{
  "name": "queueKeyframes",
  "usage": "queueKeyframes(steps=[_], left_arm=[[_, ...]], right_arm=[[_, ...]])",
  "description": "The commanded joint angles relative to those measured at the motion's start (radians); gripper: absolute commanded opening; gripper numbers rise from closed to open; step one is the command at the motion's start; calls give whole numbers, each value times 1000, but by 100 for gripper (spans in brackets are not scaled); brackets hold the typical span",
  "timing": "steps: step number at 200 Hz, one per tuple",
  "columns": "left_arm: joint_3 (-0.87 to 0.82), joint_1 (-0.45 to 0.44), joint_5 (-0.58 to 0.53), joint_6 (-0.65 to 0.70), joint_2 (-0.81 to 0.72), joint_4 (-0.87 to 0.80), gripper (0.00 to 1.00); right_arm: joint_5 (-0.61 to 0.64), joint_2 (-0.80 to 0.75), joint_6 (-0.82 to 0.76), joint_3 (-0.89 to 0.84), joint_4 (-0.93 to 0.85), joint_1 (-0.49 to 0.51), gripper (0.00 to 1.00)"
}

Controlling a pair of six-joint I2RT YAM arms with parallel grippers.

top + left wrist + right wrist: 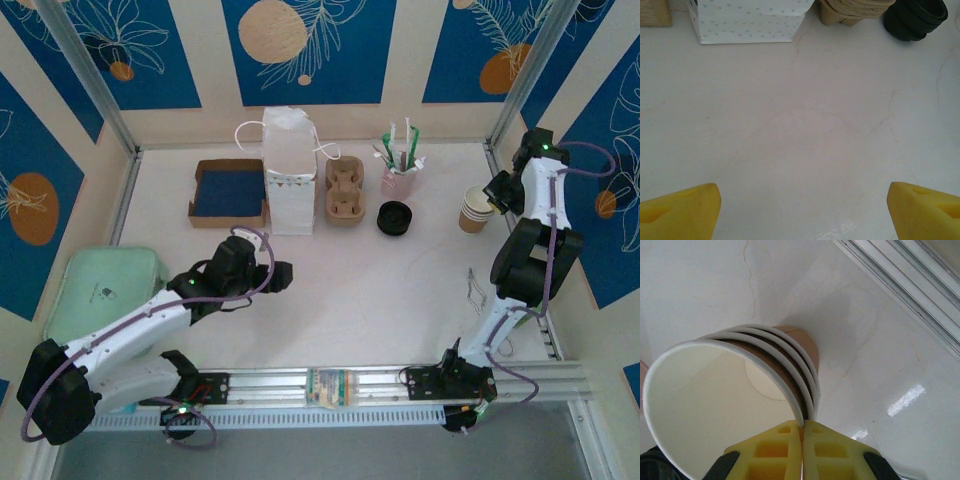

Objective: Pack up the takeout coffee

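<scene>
A: What is the tabletop (800,125) like?
B: Smooth, pale and faintly veined, with a soft sheen.
A: And the paper cups (735,400)?
B: Brown kraft outside, smooth white inside. The right gripper (802,426) looks like matt yellow plastic. The lids (915,17) at upper right are black plastic.

White bag (747,22) with pale hearts, black lids (915,17), tan cups (730,405) white inside

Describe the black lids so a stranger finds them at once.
Find the tall white paper bag at the back of the table. To its right lies a brown cup carrier, then the black lids: the only round black pile in that row.
</scene>
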Motion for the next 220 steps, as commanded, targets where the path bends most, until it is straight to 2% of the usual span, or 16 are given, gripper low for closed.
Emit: queueKeyframes(steps=[1,123,167,220], left_arm=[[38,-10,-15,25,-23,-31,86],[51,-10,-12,18,-49,-44,86],[53,-9,-4,14,-55,-44,86],[49,-9,17,1,-63,-27,86]], right_arm=[[-42,-51,14,38,-28,-12,6],[-71,-133,10,70,-47,-18,3],[-4,-169,-16,127,-83,10,3],[-11,-214,-36,179,-125,71,2]])
